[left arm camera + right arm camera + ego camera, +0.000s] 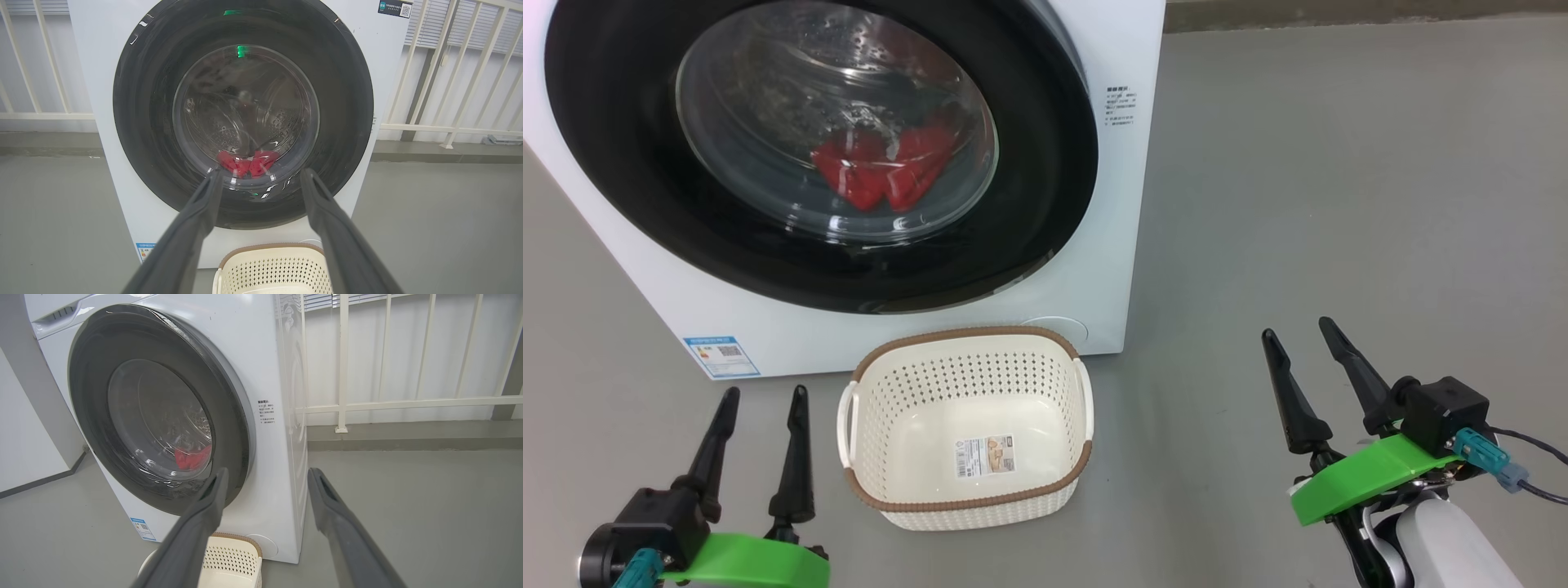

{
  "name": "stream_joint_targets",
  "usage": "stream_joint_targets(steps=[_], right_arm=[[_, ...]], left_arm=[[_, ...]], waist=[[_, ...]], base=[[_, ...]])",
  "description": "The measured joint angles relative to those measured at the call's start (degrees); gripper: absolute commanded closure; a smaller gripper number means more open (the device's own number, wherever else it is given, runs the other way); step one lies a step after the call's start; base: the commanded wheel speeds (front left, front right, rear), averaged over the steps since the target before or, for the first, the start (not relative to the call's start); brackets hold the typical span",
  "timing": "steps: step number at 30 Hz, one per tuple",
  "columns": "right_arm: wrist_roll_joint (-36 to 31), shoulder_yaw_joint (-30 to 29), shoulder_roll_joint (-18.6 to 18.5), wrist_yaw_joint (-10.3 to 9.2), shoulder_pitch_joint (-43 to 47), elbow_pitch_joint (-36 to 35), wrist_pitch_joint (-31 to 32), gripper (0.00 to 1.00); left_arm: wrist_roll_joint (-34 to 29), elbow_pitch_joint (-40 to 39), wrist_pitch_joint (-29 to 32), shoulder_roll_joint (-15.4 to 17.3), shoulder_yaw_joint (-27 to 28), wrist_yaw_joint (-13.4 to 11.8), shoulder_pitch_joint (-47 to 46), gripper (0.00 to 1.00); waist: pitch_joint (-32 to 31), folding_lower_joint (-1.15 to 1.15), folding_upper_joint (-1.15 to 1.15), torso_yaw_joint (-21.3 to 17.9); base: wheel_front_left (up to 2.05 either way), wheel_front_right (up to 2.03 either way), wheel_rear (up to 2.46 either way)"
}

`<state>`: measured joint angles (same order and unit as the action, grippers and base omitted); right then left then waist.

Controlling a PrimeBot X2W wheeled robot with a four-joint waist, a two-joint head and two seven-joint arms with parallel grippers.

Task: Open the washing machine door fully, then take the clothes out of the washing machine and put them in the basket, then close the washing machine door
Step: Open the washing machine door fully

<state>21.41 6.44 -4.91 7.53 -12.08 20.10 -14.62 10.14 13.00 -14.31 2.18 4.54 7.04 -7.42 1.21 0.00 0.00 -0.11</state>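
The white washing machine stands ahead on the grey floor. Its round black-rimmed door lies against the front, glass bowl facing me. Red clothes show through the glass, low in the drum. The cream basket with a brown rim sits on the floor just before the machine, with nothing in it. My left gripper is open, left of the basket. My right gripper is open, well off to the right. From the wrist cameras I see the door, the clothes and the basket.
A white railing and a low kerb run behind and to the right of the machine. A wall with a dark skirting stands on its other side. Open grey floor stretches to the right of the machine.
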Motion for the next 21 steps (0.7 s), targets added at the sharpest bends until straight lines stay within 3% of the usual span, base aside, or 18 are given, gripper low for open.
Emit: stream_joint_targets(steps=[6, 7, 8, 9, 16, 21], right_arm=[[-0.27, -0.41, 0.0, 0.0, -0.07, -0.48, 0.0, 0.0], [-0.33, -0.46, 0.0, 0.0, -0.1, -0.64, -0.01, 0.47], [-0.33, -0.49, 0.0, 0.0, -0.14, -0.79, 0.0, 0.7], [-0.33, -0.49, 0.0, 0.0, -0.23, -0.98, 0.0, 1.0], [1.42, -0.89, 0.16, 0.0, -3.7, -1.44, -0.01, 1.0], [12.71, -2.26, 0.92, 0.0, -7.6, -1.48, -0.01, 1.0]], left_arm=[[0.0, -0.29, 0.0, 0.0, -0.16, 0.04, 0.0, 0.0], [0.0, -0.3, 0.01, 0.0, -0.24, 0.04, -0.02, 0.0], [0.0, -0.31, 0.01, 0.0, -0.29, 0.04, -0.08, 0.0], [0.0, -0.36, 0.0, 0.0, -0.32, 0.04, -0.25, 0.0], [-0.02, -1.56, 0.0, -0.01, -0.56, 0.05, -2.24, 0.0], [-0.01, -1.91, 0.0, -0.01, -1.12, 0.05, -3.48, 0.0]], waist=[[0.88, 0.0, 0.0, 0.33], [1.12, 0.0, 0.0, 0.4], [1.39, 0.0, 0.0, 0.47], [1.7, 0.0, 0.0, 0.53], [4.44, 0.0, 0.0, 0.97], [7.05, 0.0, 0.0, 1.24]], base=[[0.0, 0.0, 0.0], [0.0, 0.0, 0.0], [0.0, 0.0, 0.0], [0.0, 0.0, 0.0], [0.0, 0.0, 0.0], [0.0, 0.0, 0.0]])
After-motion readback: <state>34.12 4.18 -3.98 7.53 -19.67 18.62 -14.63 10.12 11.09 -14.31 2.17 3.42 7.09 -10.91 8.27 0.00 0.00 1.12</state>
